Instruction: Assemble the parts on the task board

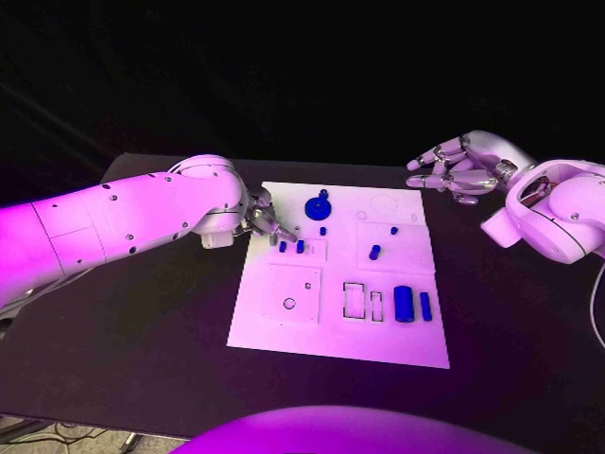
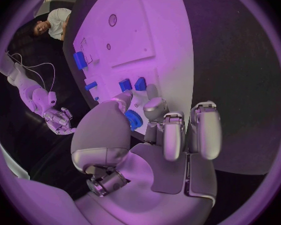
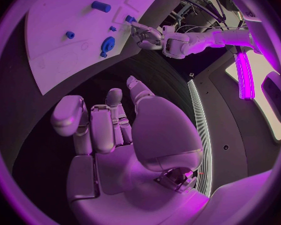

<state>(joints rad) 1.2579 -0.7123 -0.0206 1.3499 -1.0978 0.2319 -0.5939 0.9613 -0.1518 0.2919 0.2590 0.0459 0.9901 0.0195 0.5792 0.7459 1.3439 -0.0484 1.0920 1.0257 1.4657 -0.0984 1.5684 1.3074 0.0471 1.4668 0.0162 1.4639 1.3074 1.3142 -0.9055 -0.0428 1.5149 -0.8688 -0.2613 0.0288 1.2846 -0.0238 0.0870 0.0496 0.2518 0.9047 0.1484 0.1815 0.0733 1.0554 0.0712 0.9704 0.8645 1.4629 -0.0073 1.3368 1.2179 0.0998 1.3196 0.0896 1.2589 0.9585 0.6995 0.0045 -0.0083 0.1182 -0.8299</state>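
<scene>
The left hand (image 1: pixel 265 219) hovers low over the task board's (image 1: pixel 398 340) near-left edge, fingers nearly closed, holding nothing, just beside two small blue parts (image 1: pixel 290 247). The right hand (image 1: pixel 462 165) floats empty, fingers loosely apart, off the board's far right corner.

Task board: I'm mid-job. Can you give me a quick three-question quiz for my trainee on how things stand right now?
1. True or false: the right robot hand holds a blue part.
2. Multiple choice: where is the left robot hand?
A. At the left edge of the task board, beside the two small blue parts
B. Off the table, raised past the board's far right corner
C. Over the board's near edge
3. Short answer: which robot hand is nearer the blue gear?

Key: 1 false, as it is raised off the board with nothing in it. 2 A. 3 The left one.
</scene>
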